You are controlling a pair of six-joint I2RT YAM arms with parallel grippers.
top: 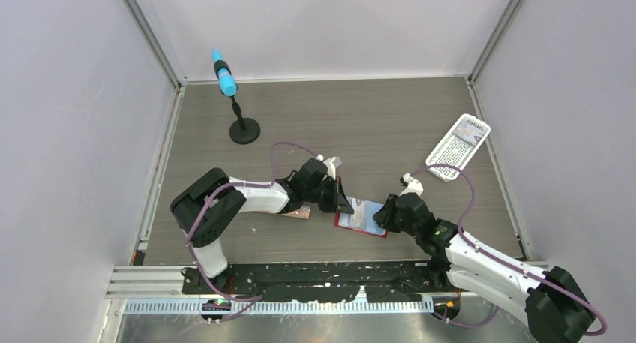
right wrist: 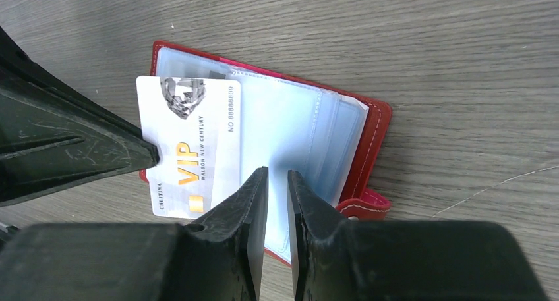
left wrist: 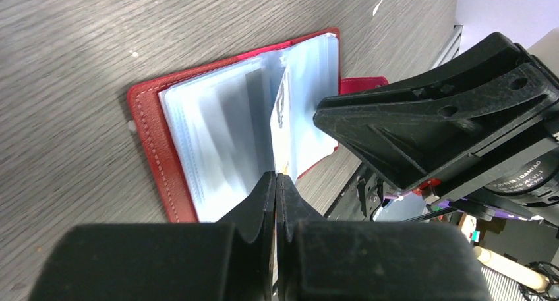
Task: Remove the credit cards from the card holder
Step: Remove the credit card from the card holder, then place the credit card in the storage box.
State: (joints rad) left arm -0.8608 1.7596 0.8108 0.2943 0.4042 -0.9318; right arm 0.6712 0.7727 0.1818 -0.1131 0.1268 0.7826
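left gripper (left wrist: 275, 177) clenched on vip credit card (right wrist: 191, 143), card partly out of pocket. card holder (right wrist: 372, 136) lies open on table (right wrist: 428, 51) between arms. right gripper (right wrist: 277, 172) jaws narrow over card holder's blue leaves, likely bracing it against pull; actual pinch: cannot tell.

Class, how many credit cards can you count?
1 certain: the white VIP card, half out of the red folding wallet, in the left pincer. Pockets or the white perforated basket may hide more.
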